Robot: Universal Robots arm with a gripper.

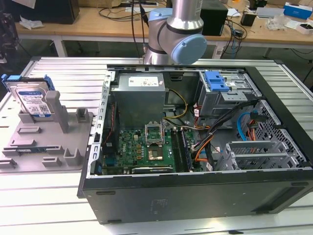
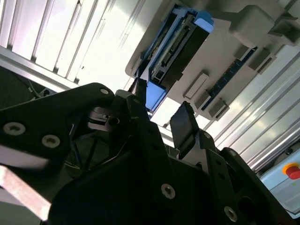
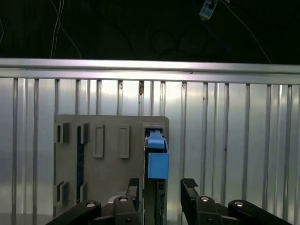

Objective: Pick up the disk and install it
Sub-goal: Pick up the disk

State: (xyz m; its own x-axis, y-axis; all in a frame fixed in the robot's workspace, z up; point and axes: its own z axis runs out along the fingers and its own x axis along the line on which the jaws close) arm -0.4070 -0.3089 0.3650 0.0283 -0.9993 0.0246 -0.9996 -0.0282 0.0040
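First wrist view, and we're looking straight past the gripper [image 3: 161, 183] at the disk [image 3: 156, 159]. It stands on edge in the grey fixture [image 3: 112, 176], ahead of the fingertips and lined up with the gap between them. Those fingers [image 3: 188, 187] are spread with nothing in them, and we see no contact with the disk. Its thin edge faces us, and its long axis, we'd say, runs on away from the fingers along that gap, so each broad face looks toward one finger. Second wrist view agrees: the disk [image 2: 180, 44] sits beyond the tips, clear of both. Exterior view puts the disk [image 1: 33, 100] upright in its fixture, label outward, outside the open computer case [image 1: 195, 188]. We judge the pick not yet made.
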